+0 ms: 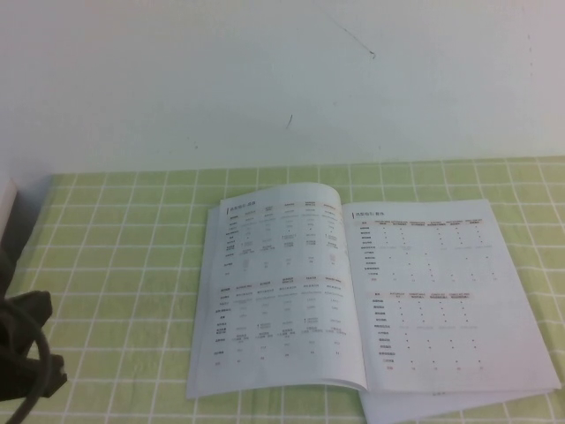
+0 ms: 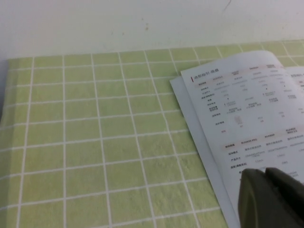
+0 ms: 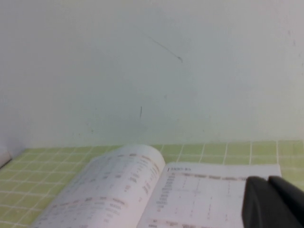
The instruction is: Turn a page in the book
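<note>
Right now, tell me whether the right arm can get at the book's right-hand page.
Probably yes. The right gripper, shut, hangs near the book; its right-hand page lies flat and uncovered. The left gripper sits at the book's other side.

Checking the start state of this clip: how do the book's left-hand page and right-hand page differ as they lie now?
In the open book, the left-hand page bulges upward near the spine, while the right-hand page lies flat. The left-hand page carries denser tables; the right-hand page's are sparse and dotted. Both are white with reddish headings, resting on the green checked cloth. The left tool and shut right tool touch neither.
</note>
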Motion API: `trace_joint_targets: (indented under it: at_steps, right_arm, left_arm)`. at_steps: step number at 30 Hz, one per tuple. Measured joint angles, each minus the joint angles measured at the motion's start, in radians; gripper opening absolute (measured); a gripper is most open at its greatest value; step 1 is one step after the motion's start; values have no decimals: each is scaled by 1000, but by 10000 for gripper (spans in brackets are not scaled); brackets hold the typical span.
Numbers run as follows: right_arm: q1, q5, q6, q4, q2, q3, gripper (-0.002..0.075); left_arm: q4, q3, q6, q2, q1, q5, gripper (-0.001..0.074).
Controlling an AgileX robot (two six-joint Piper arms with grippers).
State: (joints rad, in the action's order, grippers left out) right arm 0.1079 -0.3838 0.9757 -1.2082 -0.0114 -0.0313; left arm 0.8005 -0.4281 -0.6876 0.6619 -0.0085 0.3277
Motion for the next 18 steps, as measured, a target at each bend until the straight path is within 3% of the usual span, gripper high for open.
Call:
trace_joint_targets:
  at_steps: [8,13,18]
  right_arm:
    - [0,-10,83,-24,107,-69,-3]
    - [0,-43,267,-295,224,-79,-3]
    - [0,97,450,-477,261,-90,-3]
  left_arm:
    - [14,-6,-47,42,0,17,-4]
    - [16,-6,-80,42,0,18,-4]
    - [50,-6,-82,42,0,18,-4]
